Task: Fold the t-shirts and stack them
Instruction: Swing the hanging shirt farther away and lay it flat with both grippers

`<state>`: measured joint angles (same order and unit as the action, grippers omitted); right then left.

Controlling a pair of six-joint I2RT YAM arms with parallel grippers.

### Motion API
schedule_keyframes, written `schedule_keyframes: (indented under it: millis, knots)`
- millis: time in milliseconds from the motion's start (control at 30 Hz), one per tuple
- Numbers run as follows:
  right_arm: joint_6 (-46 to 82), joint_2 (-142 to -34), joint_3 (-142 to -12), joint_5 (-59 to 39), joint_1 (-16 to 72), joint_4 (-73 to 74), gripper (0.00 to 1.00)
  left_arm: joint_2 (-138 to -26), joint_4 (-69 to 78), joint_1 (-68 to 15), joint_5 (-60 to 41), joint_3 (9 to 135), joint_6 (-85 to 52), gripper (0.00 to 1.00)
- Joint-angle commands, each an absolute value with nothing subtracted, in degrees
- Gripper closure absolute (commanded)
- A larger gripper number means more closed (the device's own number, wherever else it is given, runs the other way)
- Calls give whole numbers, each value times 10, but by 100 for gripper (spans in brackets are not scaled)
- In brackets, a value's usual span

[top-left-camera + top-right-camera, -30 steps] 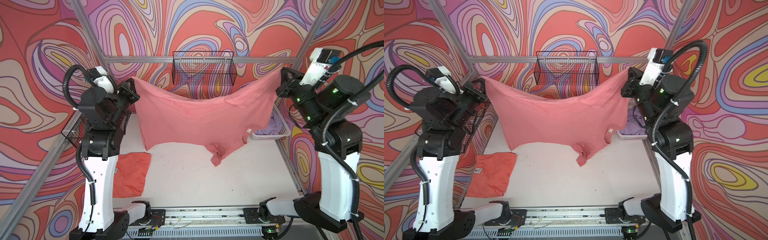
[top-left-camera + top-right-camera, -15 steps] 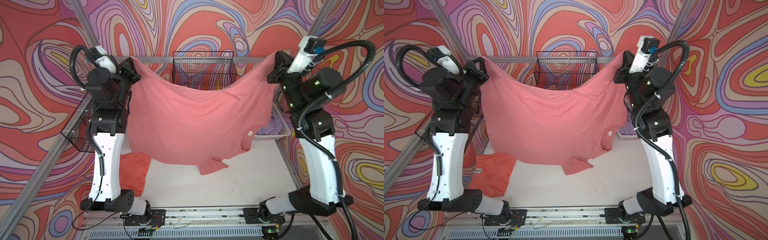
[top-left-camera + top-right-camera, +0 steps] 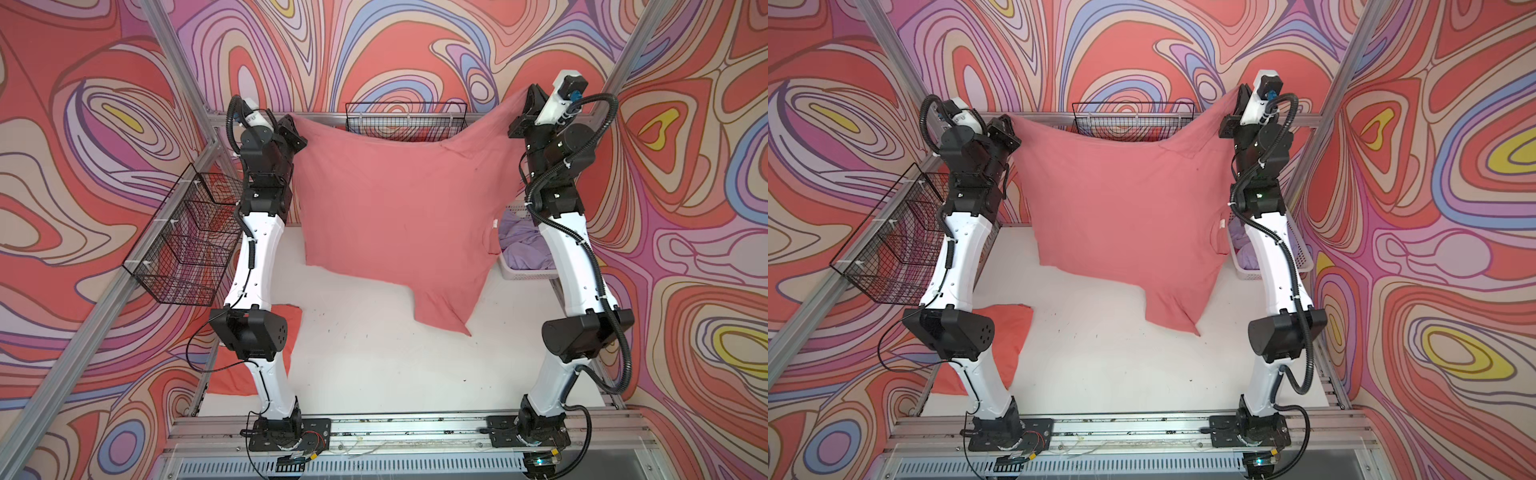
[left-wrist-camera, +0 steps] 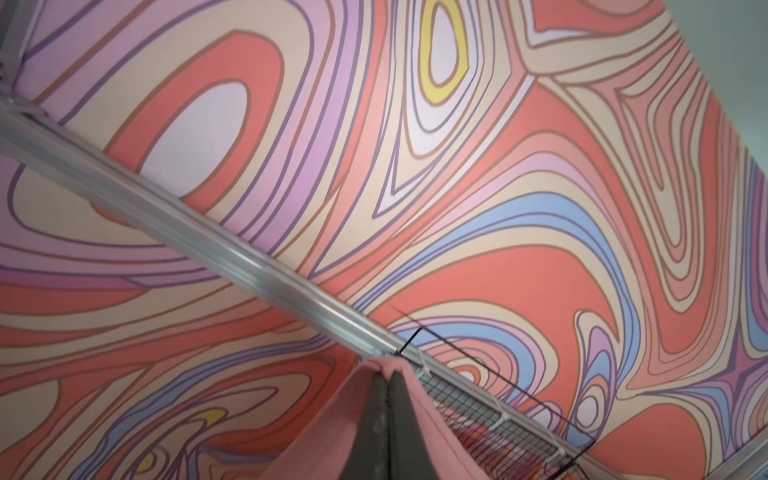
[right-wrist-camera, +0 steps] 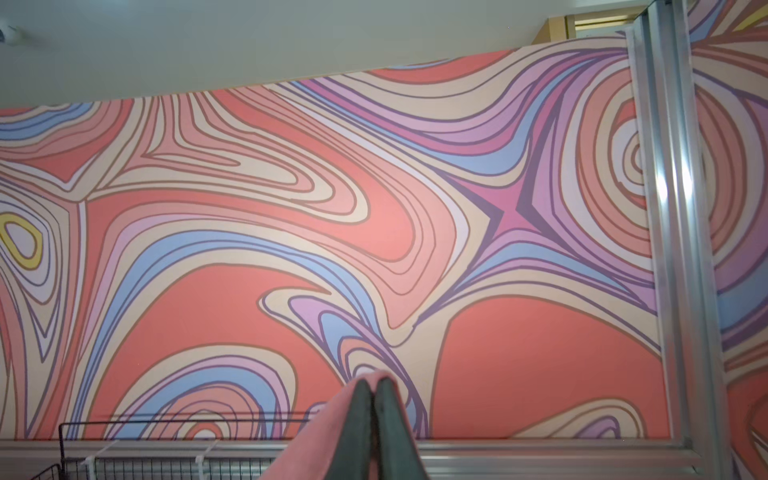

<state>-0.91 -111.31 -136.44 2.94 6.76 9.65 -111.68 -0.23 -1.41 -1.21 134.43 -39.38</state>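
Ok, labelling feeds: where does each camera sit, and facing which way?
Top view: high over the near rail, looking down at the table; both arms hold the salmon-pink shirt aloft.
Top view: beside it, same aim; same arms, same shirt.
Left wrist: on the left arm, aimed up the wall; shut jaws pinch shirt.
Right wrist: likewise, wall and ceiling; shut jaws pinch shirt.
Shared: both wrist views show the back wire basket.

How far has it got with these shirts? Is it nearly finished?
About a third. Done: the orange shirt lies flat, apparently folded, on the table at the left. In hand: the pink shirt hangs spread between the left gripper and right gripper, both shut on it, not yet folded. Left: the lavender shirt sits crumpled in the white basket; nothing is stacked yet.
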Motion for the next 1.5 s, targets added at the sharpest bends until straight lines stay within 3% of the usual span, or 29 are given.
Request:
schedule_keyframes:
  millis: [0,100,200,400,667,867,1067,1467]
  knots:
    - [-5,-1154,-1497,-18,66,163,100,-1134,72,-4,-6,1433,-402,100]
    - [6,-1173,-1531,-34,52,188,100,-1136,83,1,-10,1460,-405,100]
    - [21,-1133,-1472,-63,40,196,100,-1094,101,12,-28,1401,-421,100]
    - [45,-941,-1187,-143,37,166,100,-915,206,40,-60,1056,-452,100]
    - [103,-591,-639,-195,38,53,100,-720,286,78,-166,587,-483,100]
    - [97,-447,-491,-154,38,-117,100,-606,234,78,-201,347,-458,100]
    - [166,-405,-425,-150,37,-209,100,-504,80,77,-168,246,-455,100]
    - [313,-372,-400,-145,37,-387,100,-390,-238,19,-58,241,-502,100]
